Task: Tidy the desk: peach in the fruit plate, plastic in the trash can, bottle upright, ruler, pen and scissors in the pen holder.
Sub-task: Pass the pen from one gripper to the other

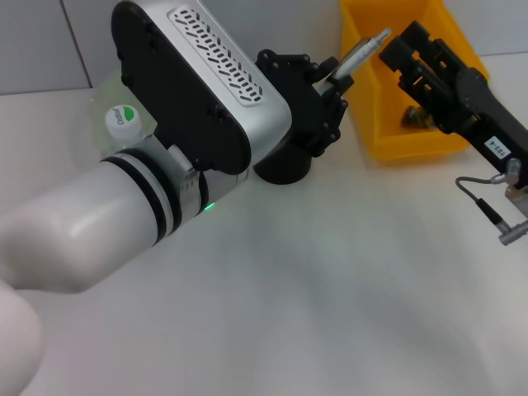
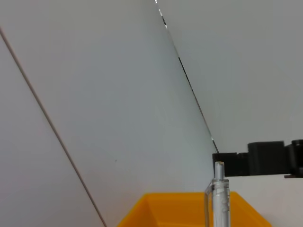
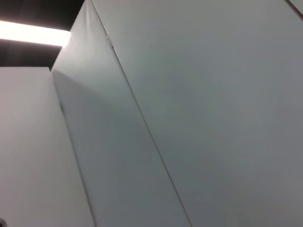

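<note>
My left gripper [image 1: 334, 82] is shut on a silver pen [image 1: 360, 51], which tilts up to the right above the black pen holder [image 1: 285, 169]. The left wrist view shows the pen [image 2: 220, 201] in front of the yellow trash can [image 2: 189, 208]. My right gripper [image 1: 404, 51] hangs over the trash can [image 1: 388, 140], where a crumpled piece of plastic [image 1: 412, 118] lies. Behind my left arm is the bottle [image 1: 124, 121], its white cap facing up. The fruit plate is partly in view by the bottle; the peach, ruler and scissors are out of view.
My left arm [image 1: 165, 165] covers much of the table's left and back. A cable and plug [image 1: 495, 216] hang from my right arm. The right wrist view shows walls and a bright ceiling light.
</note>
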### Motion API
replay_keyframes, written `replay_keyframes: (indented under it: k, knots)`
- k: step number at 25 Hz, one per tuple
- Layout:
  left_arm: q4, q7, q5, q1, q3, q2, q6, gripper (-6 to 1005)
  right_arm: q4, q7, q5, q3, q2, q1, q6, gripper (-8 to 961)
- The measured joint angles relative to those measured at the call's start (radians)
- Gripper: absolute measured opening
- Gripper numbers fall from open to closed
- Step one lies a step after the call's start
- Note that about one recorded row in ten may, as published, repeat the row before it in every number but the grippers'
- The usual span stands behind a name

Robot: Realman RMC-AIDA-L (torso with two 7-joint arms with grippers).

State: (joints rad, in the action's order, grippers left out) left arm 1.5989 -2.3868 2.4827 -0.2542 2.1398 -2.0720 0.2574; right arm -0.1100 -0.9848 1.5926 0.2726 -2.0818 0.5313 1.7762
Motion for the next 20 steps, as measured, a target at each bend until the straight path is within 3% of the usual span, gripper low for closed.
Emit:
replay_keyframes:
  k: [12, 17, 20]
  knots:
    - [-0.013, -0.007, -0.001, -0.014, 0.005, -0.002, -0.002, 204, 0.021, 0.027, 0.01, 0.017, 0.0, 0.022, -0.046, 715]
    - [-0.015, -0.011, -0.001, -0.02, 0.011, -0.002, 0.002, 206, 0.021, 0.031, 0.01, 0.026, -0.001, 0.031, -0.065, 566]
    - [-0.015, -0.011, -0.001, -0.02, 0.013, -0.002, 0.002, 207, 0.022, 0.031, 0.01, 0.03, -0.001, 0.037, -0.076, 565]
